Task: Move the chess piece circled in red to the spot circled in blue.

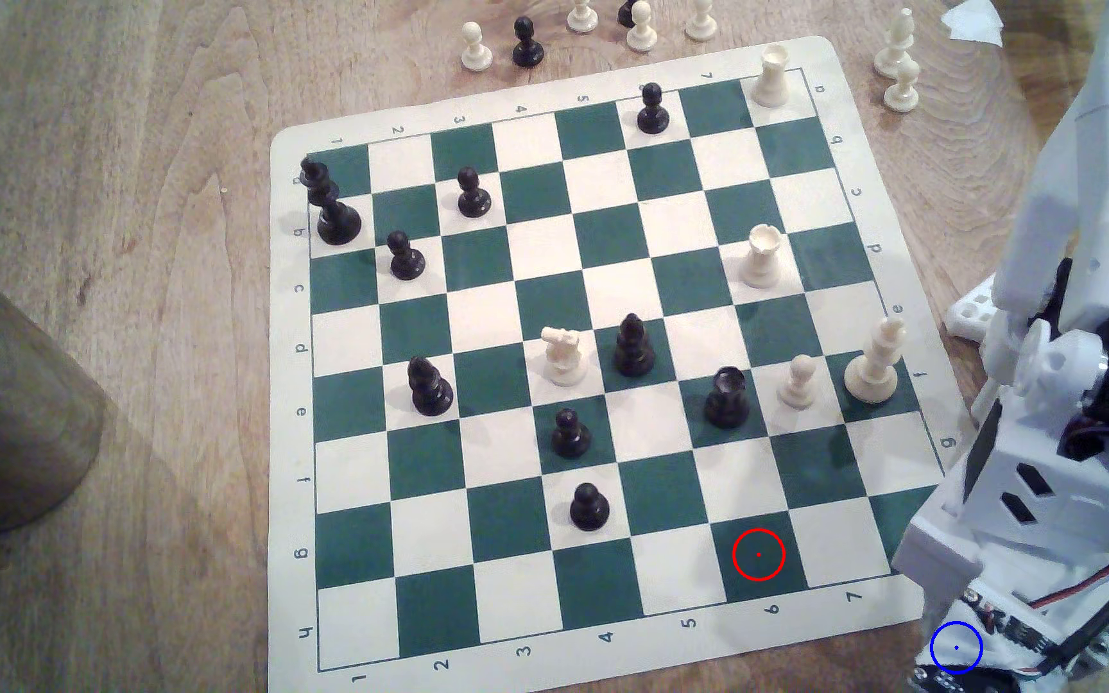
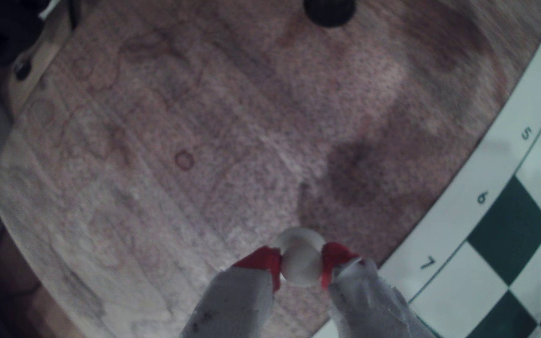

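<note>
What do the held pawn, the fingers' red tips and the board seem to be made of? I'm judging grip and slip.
The pawn looks like smooth cream plastic, matte with little shine. The red tips on the fingers look like tape or a rubbery pad; blur leaves that open. The board seems a thin flexible mat, vinyl perhaps, with rounded corners, lying flat on the wooden table.

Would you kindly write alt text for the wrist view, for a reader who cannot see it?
Red-tipped gripper shut on a cream-white pawn, held over a bare wooden tabletop. The green-and-white chessboard edge, numbered 4 to 7, lies alongside.
</note>
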Motion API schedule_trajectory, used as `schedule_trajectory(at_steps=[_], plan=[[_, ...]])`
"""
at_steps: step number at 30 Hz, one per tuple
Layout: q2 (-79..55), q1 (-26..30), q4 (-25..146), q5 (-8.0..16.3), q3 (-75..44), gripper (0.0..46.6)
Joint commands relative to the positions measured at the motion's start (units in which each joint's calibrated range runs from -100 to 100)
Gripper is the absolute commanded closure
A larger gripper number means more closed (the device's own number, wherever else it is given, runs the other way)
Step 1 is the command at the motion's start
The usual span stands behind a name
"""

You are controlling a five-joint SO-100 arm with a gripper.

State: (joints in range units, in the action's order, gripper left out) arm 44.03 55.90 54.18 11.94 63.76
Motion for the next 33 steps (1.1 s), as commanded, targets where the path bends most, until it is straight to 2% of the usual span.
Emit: schedule_trajectory(at_steps=[1, 25, 33], plan=[[-0.91, 1.71, -2.26, 0.34, 1.43, 46.4], [-2.35, 2.18, -5.13, 0.29, 6.32, 46.3], [-2.18, 2.1, -5.13, 0.24, 6.41, 40.9]])
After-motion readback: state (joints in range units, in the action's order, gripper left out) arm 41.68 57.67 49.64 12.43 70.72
